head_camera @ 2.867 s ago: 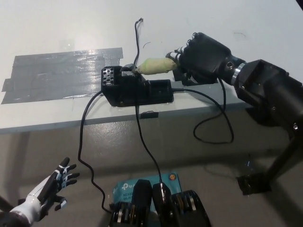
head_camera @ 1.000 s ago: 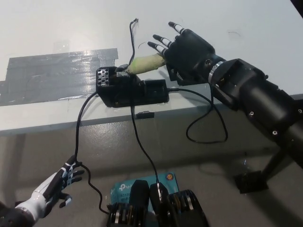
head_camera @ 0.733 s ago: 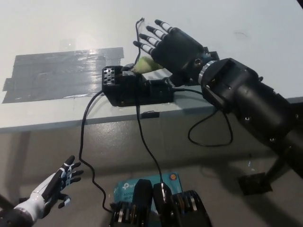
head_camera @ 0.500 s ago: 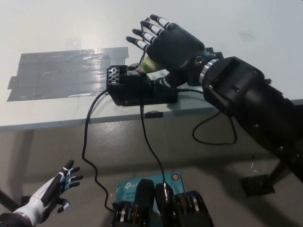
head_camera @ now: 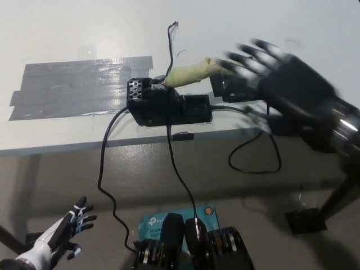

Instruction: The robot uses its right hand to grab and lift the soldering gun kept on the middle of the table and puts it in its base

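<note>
Head view — cables [head_camera: 174,163] around base [head_camera: 169,104]

so the right hand [head_camera: 284,70] let go, spread open and swung off right, leaving the soldering gun [head_camera: 194,73] in its base [head_camera: 169,104]

Even, bright light falls on the white table [head_camera: 84,28], with a soft sheen on the grey tape [head_camera: 79,84] at upper left. The black right hand [head_camera: 281,73] at right is smeared by motion blur; the floor below looks dimmer.
</note>
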Action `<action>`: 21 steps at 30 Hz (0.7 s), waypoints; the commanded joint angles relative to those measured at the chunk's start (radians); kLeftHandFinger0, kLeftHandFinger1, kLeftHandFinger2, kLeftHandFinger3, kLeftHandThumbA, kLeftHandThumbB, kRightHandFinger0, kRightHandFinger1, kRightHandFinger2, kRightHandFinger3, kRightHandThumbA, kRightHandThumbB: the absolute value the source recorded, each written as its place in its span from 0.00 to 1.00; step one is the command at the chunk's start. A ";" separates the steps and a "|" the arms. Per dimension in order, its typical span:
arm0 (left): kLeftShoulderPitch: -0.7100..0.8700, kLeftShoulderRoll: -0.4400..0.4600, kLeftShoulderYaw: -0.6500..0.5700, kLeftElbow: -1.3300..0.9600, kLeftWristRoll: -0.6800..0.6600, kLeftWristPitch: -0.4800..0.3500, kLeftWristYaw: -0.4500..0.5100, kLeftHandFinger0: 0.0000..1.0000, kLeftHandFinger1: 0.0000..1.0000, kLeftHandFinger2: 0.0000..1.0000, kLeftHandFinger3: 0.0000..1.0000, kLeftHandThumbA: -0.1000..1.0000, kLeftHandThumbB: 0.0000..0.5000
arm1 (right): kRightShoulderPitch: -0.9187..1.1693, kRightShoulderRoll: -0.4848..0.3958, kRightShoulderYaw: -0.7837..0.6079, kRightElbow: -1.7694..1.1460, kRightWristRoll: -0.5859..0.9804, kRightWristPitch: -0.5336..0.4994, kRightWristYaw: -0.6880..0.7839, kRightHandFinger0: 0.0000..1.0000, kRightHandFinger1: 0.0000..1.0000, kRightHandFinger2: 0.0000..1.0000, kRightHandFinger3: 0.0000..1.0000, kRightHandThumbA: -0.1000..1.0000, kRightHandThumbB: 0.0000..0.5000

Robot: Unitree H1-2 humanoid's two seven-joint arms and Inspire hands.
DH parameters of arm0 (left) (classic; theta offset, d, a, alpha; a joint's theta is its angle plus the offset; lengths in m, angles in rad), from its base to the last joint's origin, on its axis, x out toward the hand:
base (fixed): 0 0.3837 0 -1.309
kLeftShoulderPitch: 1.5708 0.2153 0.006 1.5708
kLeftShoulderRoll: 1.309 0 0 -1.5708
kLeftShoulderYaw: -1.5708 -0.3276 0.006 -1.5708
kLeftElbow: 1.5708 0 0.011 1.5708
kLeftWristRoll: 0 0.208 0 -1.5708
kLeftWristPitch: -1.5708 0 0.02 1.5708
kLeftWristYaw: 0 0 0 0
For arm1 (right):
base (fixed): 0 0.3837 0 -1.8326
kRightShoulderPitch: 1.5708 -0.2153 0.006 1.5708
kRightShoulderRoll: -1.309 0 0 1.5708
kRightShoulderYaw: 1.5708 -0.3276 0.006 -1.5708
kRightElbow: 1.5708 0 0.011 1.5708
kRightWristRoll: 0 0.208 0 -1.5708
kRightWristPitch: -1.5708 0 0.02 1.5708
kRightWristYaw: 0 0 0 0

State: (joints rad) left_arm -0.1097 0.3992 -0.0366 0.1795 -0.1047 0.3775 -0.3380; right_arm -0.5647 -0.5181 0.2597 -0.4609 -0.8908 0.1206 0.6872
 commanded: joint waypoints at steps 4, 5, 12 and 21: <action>0.016 0.031 0.067 -0.013 -0.045 -0.019 -0.010 0.94 1.00 1.00 1.00 1.00 0.51 | 0.642 0.068 -0.760 -0.213 0.515 0.141 -0.207 1.00 1.00 1.00 1.00 0.54 0.72; 0.016 0.030 0.070 -0.012 -0.048 -0.017 -0.009 0.94 1.00 1.00 1.00 1.00 0.50 | 0.668 0.103 -0.776 -0.144 0.506 0.099 -0.257 1.00 1.00 1.00 1.00 0.42 0.68; 0.014 0.025 0.089 0.012 -0.051 -0.015 0.002 1.00 1.00 1.00 1.00 1.00 0.55 | 0.685 0.222 -0.755 0.328 0.454 -0.158 -0.477 1.00 1.00 1.00 1.00 0.57 0.59; -0.015 0.033 0.098 0.071 -0.005 -0.014 0.025 0.94 0.99 1.00 1.00 1.00 0.56 | 0.615 0.181 -0.793 0.515 0.516 -0.103 -0.407 1.00 1.00 1.00 1.00 0.22 0.45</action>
State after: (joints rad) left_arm -0.0968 0.3994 0.0264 0.2419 -0.1075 0.3782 -0.3343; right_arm 0.1055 -0.3314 -0.4422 -0.0056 -0.5867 0.0847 0.4433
